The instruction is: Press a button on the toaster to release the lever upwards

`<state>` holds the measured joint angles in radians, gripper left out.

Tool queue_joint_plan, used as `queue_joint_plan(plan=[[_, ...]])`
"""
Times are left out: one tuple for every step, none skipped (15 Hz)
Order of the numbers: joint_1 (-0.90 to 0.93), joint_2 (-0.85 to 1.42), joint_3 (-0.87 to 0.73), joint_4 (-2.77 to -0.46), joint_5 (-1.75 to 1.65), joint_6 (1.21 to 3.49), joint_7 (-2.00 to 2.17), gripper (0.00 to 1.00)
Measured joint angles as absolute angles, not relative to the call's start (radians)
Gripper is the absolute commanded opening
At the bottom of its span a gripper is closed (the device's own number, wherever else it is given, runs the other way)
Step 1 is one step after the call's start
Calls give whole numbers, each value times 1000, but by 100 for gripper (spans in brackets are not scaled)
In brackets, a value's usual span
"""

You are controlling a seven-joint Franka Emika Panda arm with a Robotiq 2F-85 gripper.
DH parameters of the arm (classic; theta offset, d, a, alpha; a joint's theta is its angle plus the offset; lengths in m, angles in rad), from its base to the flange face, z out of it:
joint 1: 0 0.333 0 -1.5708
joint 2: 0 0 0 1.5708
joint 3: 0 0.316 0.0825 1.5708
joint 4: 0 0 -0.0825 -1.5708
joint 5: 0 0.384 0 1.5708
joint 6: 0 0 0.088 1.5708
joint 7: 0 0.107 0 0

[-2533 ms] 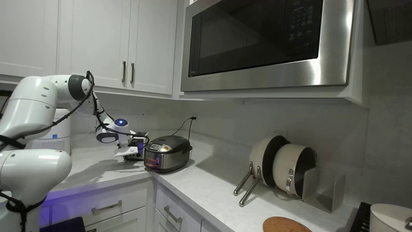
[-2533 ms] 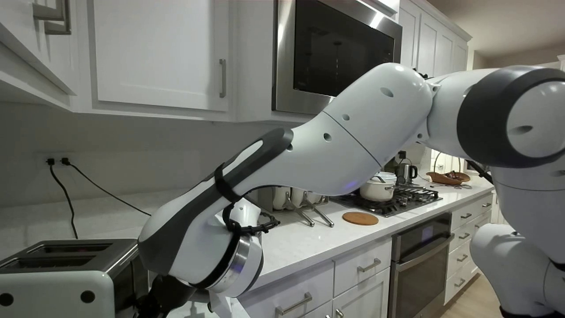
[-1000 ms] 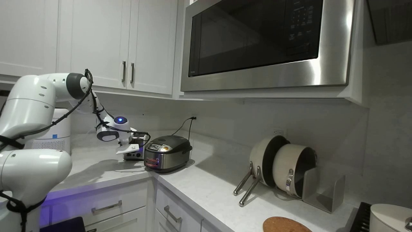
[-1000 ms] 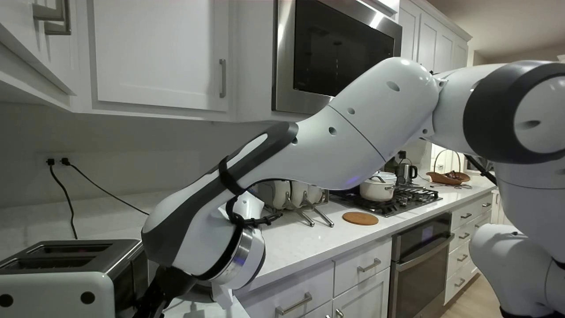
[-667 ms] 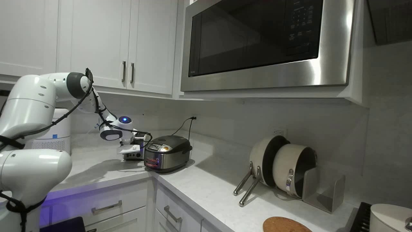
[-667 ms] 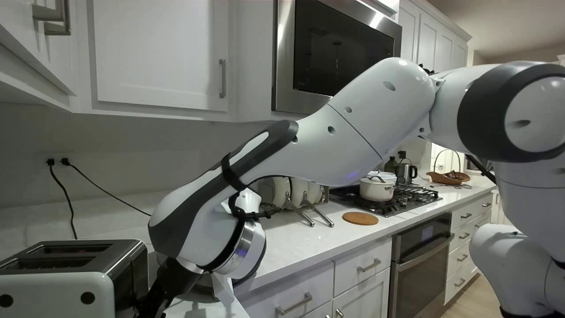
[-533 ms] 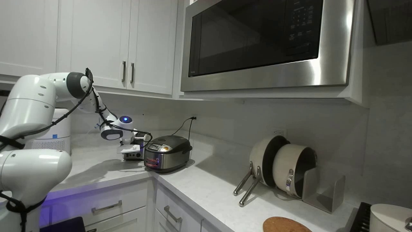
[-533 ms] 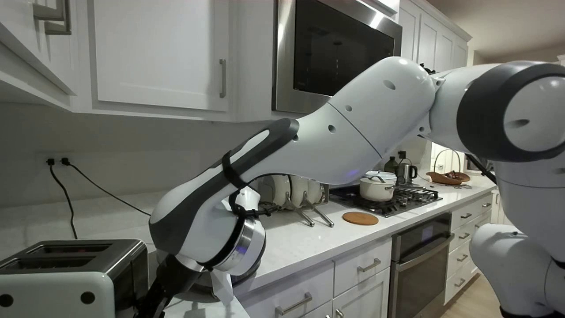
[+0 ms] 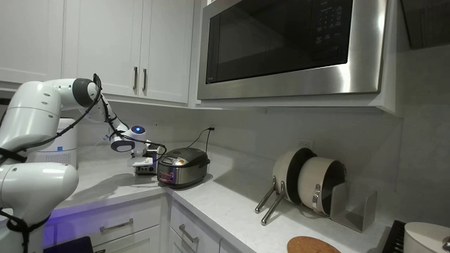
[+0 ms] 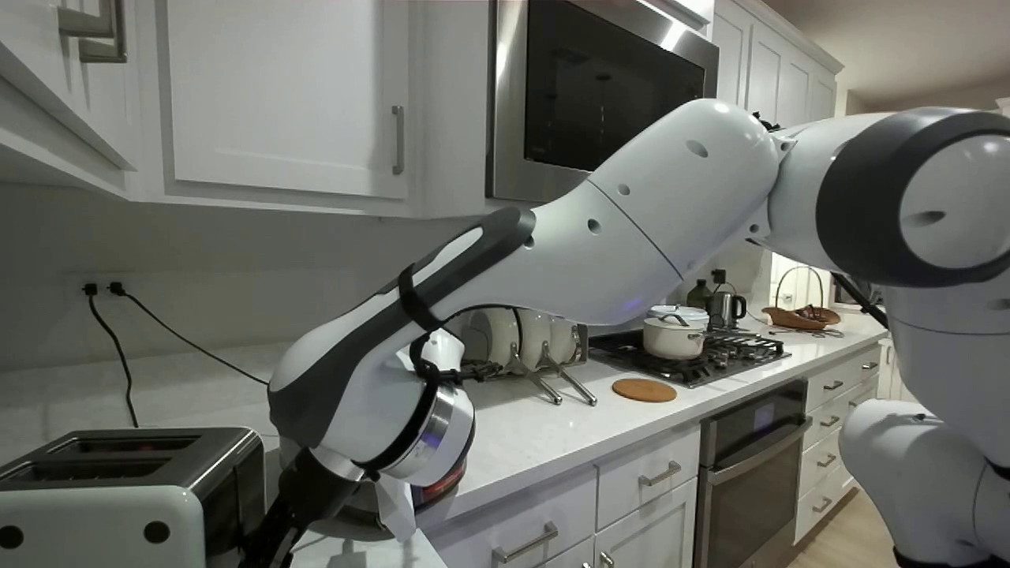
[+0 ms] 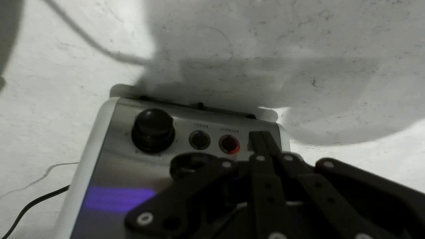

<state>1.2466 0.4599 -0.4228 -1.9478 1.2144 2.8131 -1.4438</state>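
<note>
The toaster is a low steel box with pale sides. It shows in both exterior views [image 9: 145, 170] [image 10: 87, 513] and from close up in the wrist view [image 11: 113, 172]. Its end panel bears a black dial [image 11: 153, 129], a dark button [image 11: 199, 139] and a red-lit button [image 11: 229, 144]. A rounded black part [image 11: 189, 162], perhaps the lever knob, is partly hidden by my finger linkage. My gripper [image 11: 260, 134] is shut and empty, its tips in front of the panel right of the red-lit button. They cover the panel there; contact cannot be told.
A rice cooker [image 9: 182, 168] stands right beside the toaster on the white counter [image 9: 225, 196]. Pans [image 9: 320, 182] in a rack stand farther along. A microwave [image 9: 291, 49] and cabinets hang above. A white cylindrical appliance [image 9: 68, 140] stands behind the arm. Power cords [image 10: 189, 339] run to the wall.
Over the last 2.5 s the hand has shifted a little to the right in both exterior views, and the upper arm has risen slightly. In the last half second it has barely moved.
</note>
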Motion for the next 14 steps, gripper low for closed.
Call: queue_joint_plan(plan=[[1246, 460, -423, -1947, 1215, 2812, -1444, 0], [1246, 460, -423, -1947, 1216, 2811, -1444, 0], [1246, 460, -423, -1946, 1221, 2811, -1444, 0], [1245, 460, -423, -1944, 1225, 2811, -1444, 0], [1245, 460, -423, -1944, 1226, 2811, -1444, 0], [1245, 460, -423, -1943, 1227, 2810, -1444, 0], [1245, 460, -423, -1943, 1227, 2809, -1444, 0], [1244, 460, -423, -1943, 1227, 2807, -1444, 0], [1244, 460, -423, -1942, 1227, 2804, -1444, 0], [1243, 460, -423, -1941, 1227, 2801, -1444, 0], [1242, 460, -423, -1941, 1227, 2798, -1444, 0], [1241, 460, -423, -1940, 1227, 2794, -1444, 0], [1240, 460, -423, -1939, 1227, 2790, -1444, 0], [1239, 460, -423, -1938, 1226, 2785, -1444, 0]])
